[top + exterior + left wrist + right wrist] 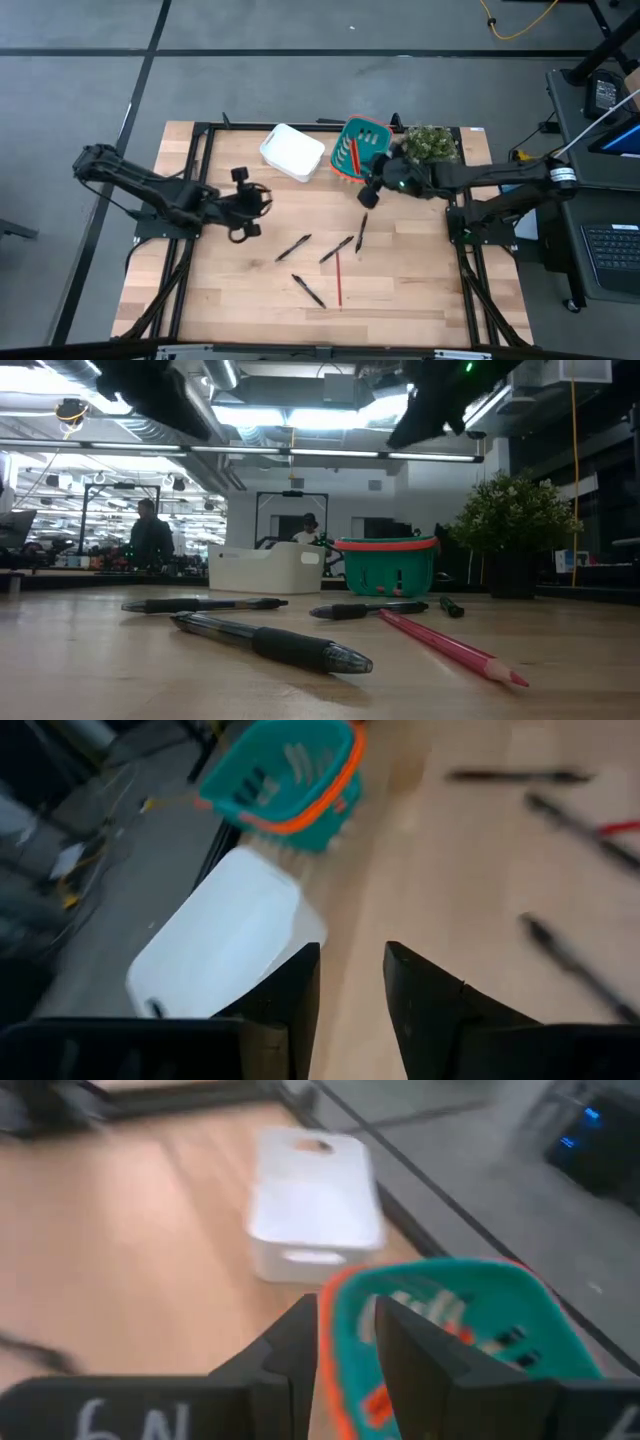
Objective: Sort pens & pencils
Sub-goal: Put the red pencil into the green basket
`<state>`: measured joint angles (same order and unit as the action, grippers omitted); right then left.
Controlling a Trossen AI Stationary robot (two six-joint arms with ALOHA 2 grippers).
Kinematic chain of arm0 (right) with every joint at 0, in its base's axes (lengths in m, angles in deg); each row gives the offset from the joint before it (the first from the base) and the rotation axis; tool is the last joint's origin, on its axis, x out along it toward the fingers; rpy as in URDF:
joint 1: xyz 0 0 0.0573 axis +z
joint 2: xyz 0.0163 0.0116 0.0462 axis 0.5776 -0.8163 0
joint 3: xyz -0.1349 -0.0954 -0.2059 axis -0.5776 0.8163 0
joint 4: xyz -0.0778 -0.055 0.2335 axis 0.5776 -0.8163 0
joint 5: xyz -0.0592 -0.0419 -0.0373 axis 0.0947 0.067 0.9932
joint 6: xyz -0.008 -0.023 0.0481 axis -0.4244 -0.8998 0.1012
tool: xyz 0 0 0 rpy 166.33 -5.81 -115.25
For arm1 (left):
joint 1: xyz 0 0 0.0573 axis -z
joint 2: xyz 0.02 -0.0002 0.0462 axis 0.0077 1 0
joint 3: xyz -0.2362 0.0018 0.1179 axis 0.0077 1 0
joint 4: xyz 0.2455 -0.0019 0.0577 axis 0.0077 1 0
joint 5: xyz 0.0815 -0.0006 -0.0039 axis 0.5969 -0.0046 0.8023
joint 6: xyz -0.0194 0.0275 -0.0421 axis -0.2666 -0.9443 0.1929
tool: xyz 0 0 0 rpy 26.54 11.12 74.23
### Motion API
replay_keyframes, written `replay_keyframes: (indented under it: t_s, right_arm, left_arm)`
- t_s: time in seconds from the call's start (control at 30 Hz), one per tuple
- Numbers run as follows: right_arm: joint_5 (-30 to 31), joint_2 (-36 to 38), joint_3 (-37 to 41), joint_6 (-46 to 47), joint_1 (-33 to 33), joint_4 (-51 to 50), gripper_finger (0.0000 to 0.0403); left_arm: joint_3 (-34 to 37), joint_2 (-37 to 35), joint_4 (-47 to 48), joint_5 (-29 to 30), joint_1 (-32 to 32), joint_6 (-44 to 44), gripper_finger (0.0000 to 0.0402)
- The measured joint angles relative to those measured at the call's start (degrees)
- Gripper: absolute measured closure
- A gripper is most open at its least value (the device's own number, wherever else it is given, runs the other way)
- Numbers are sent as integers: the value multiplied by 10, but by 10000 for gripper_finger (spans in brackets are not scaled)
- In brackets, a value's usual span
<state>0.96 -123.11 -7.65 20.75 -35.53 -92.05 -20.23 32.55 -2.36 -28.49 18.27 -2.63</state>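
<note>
Several black pens lie flat on the wooden table: one point(293, 247), one point(336, 249), one point(360, 232) and one point(308, 290). One red pencil point(339, 278) lies flat among them, and it also shows in the low view point(450, 648). One more red pencil lies in a teal basket point(362, 150) at the far side. My right gripper point(367, 193) hangs open and empty above the basket's near rim point(440, 1280). My left gripper point(258, 200) hangs open and empty over the table's left half, its fingers point(290, 985) pointing toward the white bin point(215, 950).
A white bin point(292, 152) stands left of the basket at the far edge. A potted plant point(430, 143) stands right of the basket. The black frame rails point(200, 180) run along the table's sides. People show in the room beyond the table point(150, 535).
</note>
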Motion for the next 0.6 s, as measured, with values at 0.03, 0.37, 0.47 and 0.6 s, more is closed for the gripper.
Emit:
replay_keyframes:
  t_s: [0.03, 0.37, 0.47, 0.6]
  right_arm:
    - [0, 6, 0, 6, 16, 3, 298]
    - [71, -4, 0, 170, 153, -20, 299]
    - [83, -20, 0, 232, 186, -22, 299]
    - [84, -54, 0, 304, 219, -22, 299]
  left_arm:
    - [11, -15, -13, 0, 9, 0, 294]
    - [68, -96, -37, 39, 87, 69, 297]
    - [80, -96, -33, 69, 106, 87, 299]
    - [86, -96, -34, 77, 125, 103, 300]
